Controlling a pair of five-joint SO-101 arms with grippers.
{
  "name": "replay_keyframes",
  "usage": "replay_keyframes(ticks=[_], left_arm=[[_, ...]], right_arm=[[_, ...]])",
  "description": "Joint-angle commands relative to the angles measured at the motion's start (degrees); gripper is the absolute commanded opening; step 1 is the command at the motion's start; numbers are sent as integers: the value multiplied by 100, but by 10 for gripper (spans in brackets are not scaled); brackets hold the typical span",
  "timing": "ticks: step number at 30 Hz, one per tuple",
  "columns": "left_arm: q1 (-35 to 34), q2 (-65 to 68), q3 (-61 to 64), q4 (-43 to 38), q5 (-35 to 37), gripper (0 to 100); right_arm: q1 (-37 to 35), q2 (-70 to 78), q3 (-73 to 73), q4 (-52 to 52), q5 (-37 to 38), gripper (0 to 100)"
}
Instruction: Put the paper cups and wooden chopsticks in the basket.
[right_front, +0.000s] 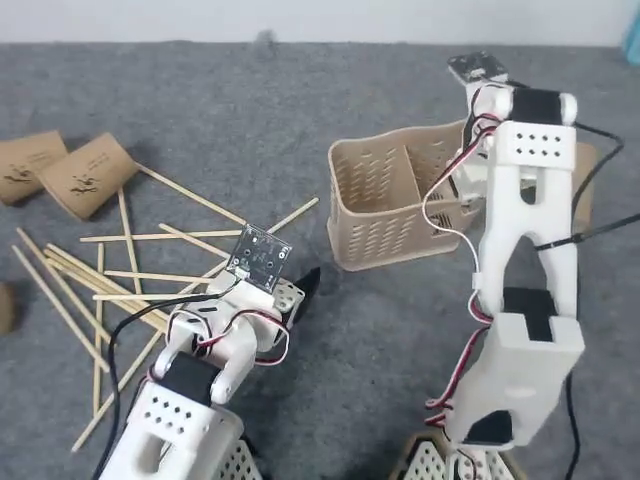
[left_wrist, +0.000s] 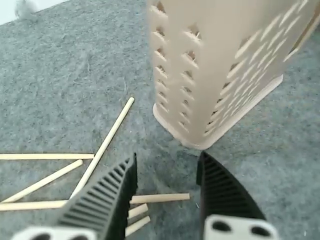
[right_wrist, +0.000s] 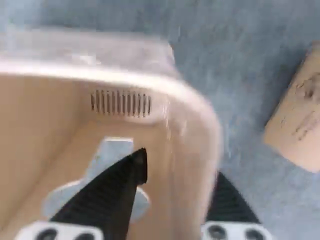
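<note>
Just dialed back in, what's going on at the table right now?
The left tool is open, low over the grey mat beside the basket, with a few chopstick ends just beneath it. The right tool sits at the basket's rim, over its wall. Most chopsticks lie scattered on the mat. Two paper cups lie on their sides beyond them, and another cup lies outside the basket near the right tool.

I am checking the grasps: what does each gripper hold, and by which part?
The left gripper holds nothing; it is open above the chopsticks. The right gripper sits astride the basket wall; whether it clamps it cannot be told.
</note>
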Motion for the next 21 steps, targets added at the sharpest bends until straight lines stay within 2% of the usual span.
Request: replay_keyframes(ticks=[1, 8, 21], left_arm=[[-26, 0, -22, -149, -105, 188], [-26, 0, -22, -149, -105, 188], [-18, 0, -22, -149, -105, 188]], right_arm=[[48, 382, -237, 154, -396, 6], [127, -22, -220, 268, -738, 7], [-22, -2448, 2066, 268, -1002, 6]])
